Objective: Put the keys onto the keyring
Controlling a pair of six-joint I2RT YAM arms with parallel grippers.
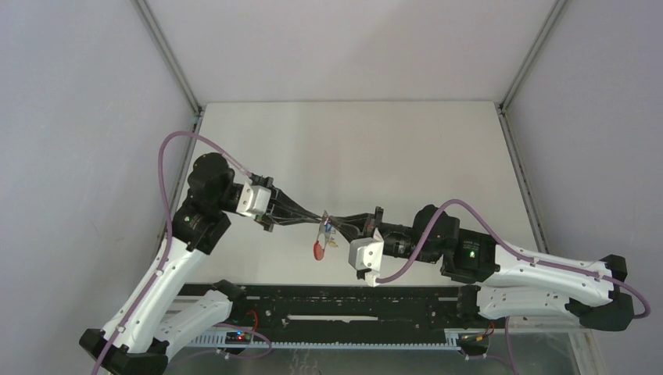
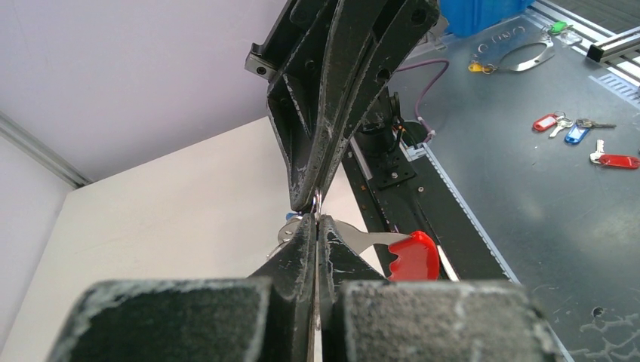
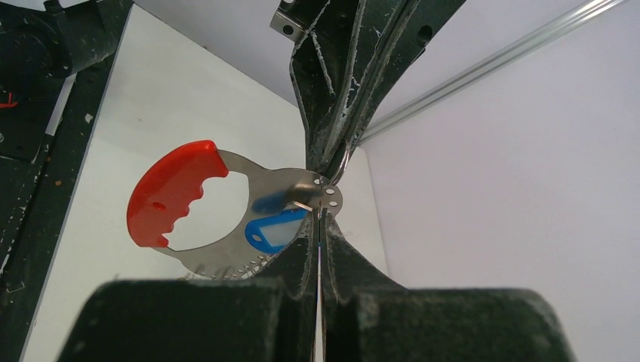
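both arms met tip to tip over the middle of the table (image 1: 406, 148), with the work held up off it. left gripper (image 2: 316, 223) was pressed together, right gripper (image 3: 320, 220) likewise. each nipped the same end of the keyring (image 3: 298, 183), at the perforated corner where a wire clip (image 3: 342, 161) stood up. could not tell for certain which jaws had the plate and which the clip. red band (image 3: 170, 193) hung free at the plate's other end. blue key (image 3: 276, 230) lay against the plate just beside the right fingers; whether its loop was through a clip was hidden. yellow-orange key's place was not made out for certain.

judgement: threading step was in hand. to do it well, one gripper should only steady the plate, with no twist. the other should spring the clip just enough and feed along the wire's curve, slowly. the pinch was at the very tips, so thin metal could slip or pivot. check that the tag hangs from the clip before either gripper lets go.
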